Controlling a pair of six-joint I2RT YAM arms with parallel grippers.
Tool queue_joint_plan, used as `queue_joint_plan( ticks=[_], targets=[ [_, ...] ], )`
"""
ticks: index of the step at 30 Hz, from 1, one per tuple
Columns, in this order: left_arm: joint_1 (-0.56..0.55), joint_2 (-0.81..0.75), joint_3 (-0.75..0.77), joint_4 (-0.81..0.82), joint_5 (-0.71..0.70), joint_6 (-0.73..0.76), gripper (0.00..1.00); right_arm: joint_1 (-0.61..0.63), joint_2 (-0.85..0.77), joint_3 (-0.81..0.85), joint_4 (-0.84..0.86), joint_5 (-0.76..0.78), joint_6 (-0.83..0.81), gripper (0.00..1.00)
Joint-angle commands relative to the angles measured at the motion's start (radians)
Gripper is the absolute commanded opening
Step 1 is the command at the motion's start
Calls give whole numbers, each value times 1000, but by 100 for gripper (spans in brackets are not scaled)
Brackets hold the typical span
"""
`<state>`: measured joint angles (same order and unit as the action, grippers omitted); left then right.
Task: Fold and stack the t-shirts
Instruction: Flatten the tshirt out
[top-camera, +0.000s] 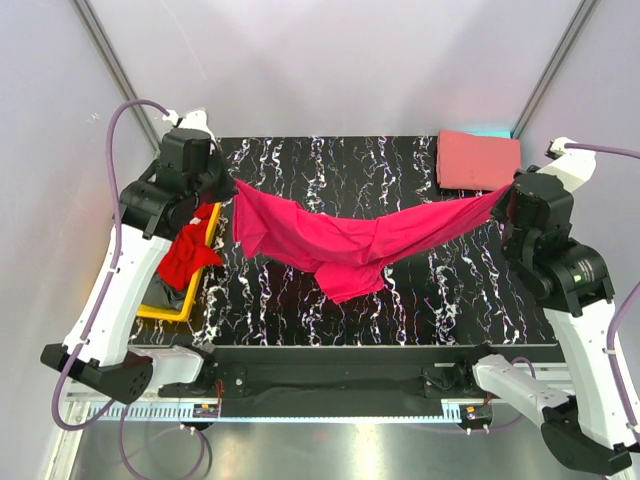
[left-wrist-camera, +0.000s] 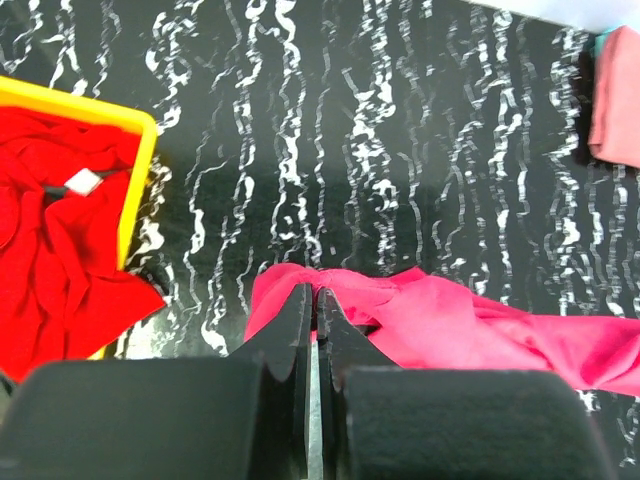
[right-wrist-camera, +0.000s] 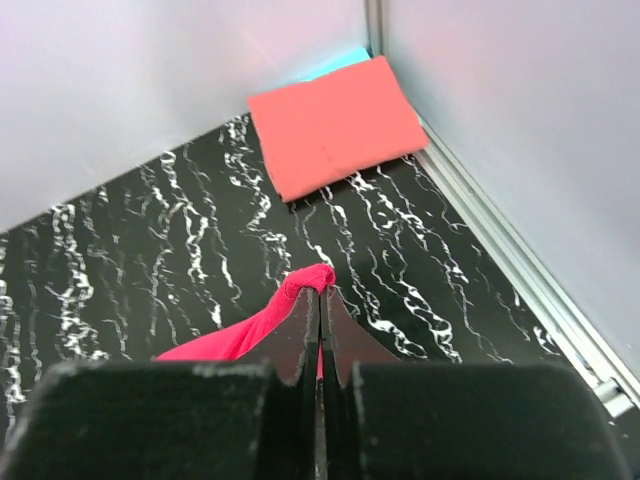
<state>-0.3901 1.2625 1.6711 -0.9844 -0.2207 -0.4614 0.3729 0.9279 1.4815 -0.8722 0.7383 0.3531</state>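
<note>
With my left gripper (left-wrist-camera: 312, 293) and right gripper (right-wrist-camera: 320, 293) each clamped on an end of the magenta shirt (top-camera: 340, 240), slung in the air right of the yellow bin (top-camera: 163, 313), I'm mid-spread, I judge, and next must lay it flat.

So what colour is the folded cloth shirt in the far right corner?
The folded cloth shirt is salmon pink, clearest in the right wrist view.

The magenta t-shirt (top-camera: 350, 240) sags across the desk (top-camera: 440, 300) from side to side, so that's the main barrier. There's bare desk in front of and behind it. A folded salmon t-shirt (top-camera: 478, 160) takes the far right corner, and the yellow bin (top-camera: 160, 312), with a red t-shirt (top-camera: 180, 262) spilling over, hogs the left edge.
</note>
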Motion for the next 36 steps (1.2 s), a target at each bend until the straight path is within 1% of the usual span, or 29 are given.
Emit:
queue_joint_plan(
  ticks=[1, 2, 5, 10, 12, 13, 16, 20, 22, 25, 27, 28, 29, 30, 31, 32, 33, 34, 35, 36],
  targets=[
    [40, -20, 2, 0, -54, 30, 0, 0, -9, 28, -1, 76, -22, 0],
    [51, -23, 12, -17, -61, 36, 0, 0, -14, 61, -7, 116, -29, 0],
    [76, -28, 55, -42, -85, 38, 0, 1, -43, 115, 18, 147, -58, 0],
    [79, -40, 82, -50, -115, 29, 0, 0, -115, 105, 122, 136, -117, 0],
    [79, -51, 79, -31, -106, 30, 0, 0, -147, 83, 159, 99, -138, 0],
    [79, -58, 78, -17, -79, 35, 0, 1, -156, 76, 168, 84, -144, 0],
    [79, -86, 68, 65, -8, 49, 0, 0, -192, 36, 211, -9, -169, 0],
    [79, -75, 124, 87, 49, 66, 0, 0, -227, 5, 248, -175, -187, 0],
    [79, -35, 177, 87, 73, 78, 0, 0, -236, -3, 259, -236, -190, 0],
    [80, 38, 190, 162, 102, 127, 0, 1, -247, -18, 274, -385, -181, 0],
    [88, 129, 213, 187, 125, 130, 0, 0, -248, -39, 283, -430, -152, 0],
    [98, 159, 216, 205, 168, 129, 0, 0, -248, -49, 286, -445, -134, 0],
    [102, 188, 217, 254, 190, 121, 0, 0, -244, -76, 291, -483, -112, 0],
    [106, 246, 219, 285, 211, 112, 0, 1, -242, -95, 294, -499, -106, 0],
    [112, 274, 220, 353, 259, 103, 0, 0, -241, -116, 303, -508, -100, 0],
    [117, 305, 229, 387, 279, 83, 0, 0, -236, -150, 309, -516, -82, 0],
    [120, 371, 264, 415, 293, 72, 0, 0, -232, -161, 306, -516, -75, 0],
    [128, 405, 295, 453, 305, 60, 0, 0, -227, -171, 303, -516, -68, 0],
    [132, 476, 355, 472, 314, 40, 0, 0, -222, -191, 300, -516, -60, 0],
    [134, 512, 384, 492, 323, 32, 0, 0, -221, -199, 302, -513, -52, 0]
  ],
)
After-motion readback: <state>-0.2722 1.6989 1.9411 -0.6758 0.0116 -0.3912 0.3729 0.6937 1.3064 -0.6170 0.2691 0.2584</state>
